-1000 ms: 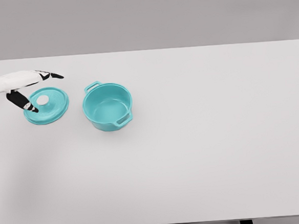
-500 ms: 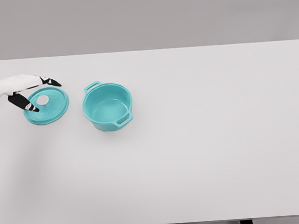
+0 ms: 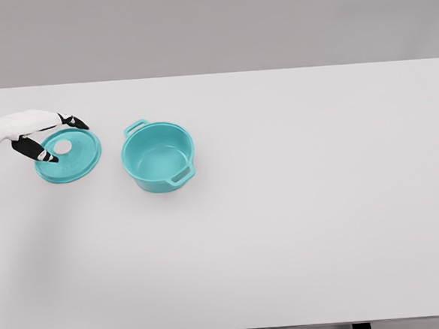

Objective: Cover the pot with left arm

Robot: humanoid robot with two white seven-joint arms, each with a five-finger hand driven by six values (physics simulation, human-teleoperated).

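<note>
The left hand [image 3: 40, 134] reaches in from the left edge over the white tabletop [image 3: 298, 204], its white arm only partly in view. Its dark-tipped fingers [image 3: 77, 122] are spread apart rather than curled: one reaches along the far rim of the lid [image 3: 72, 158], while the thumb [image 3: 38, 151] points down at the lid's near-left side, close to the white knob [image 3: 63, 147] at the lid's centre. The hand brackets the knob loosely from above and from the left, but it is not closed around it, and whether any fingertip actually touches the lid cannot be told from this view. The teal lid lies flat on the tabletop, near the left edge. The pot [image 3: 159, 157], the same teal colour, stands upright just to the right of the lid, with a small gap between them. It is uncovered, its inside visible, with one handle toward the far left and the other toward the near right.
</note>
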